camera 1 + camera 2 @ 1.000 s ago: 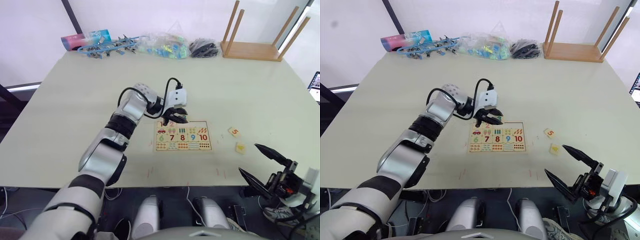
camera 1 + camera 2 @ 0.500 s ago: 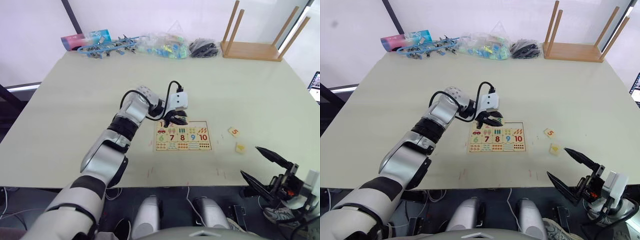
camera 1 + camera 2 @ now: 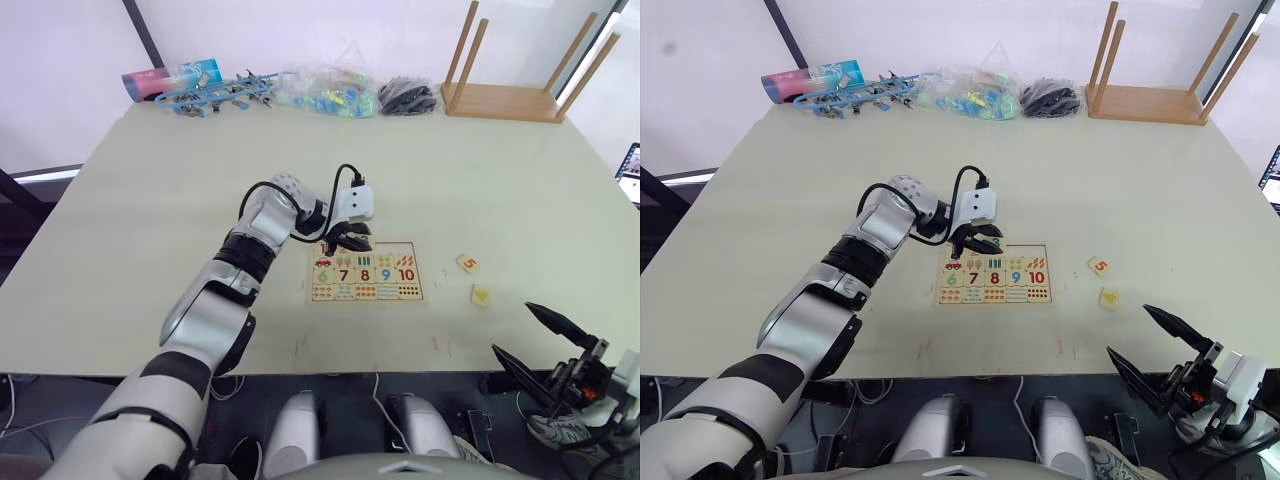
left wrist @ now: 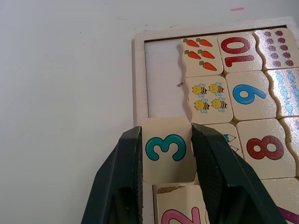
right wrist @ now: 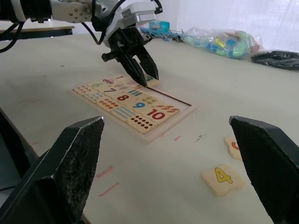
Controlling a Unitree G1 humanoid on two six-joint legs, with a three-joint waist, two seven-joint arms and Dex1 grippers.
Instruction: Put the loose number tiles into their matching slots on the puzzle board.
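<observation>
My left gripper (image 4: 166, 161) has settled lower over the flat light-wood puzzle board (image 3: 365, 271) than a second ago, its fingers clamped on the small pale-wood tile printed with a teal 3 (image 4: 167, 148), poised just above its recess in the top row beside the pink 2. Seating looks imminent. My right gripper (image 3: 543, 342) hangs open off the surface; the loose 5 tile (image 3: 467, 263) and 4 tile (image 3: 481, 295) wait beside the board.

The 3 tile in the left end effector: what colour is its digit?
Teal with a dark outline, on the 3 tile; clearest in the left wrist view.
</observation>
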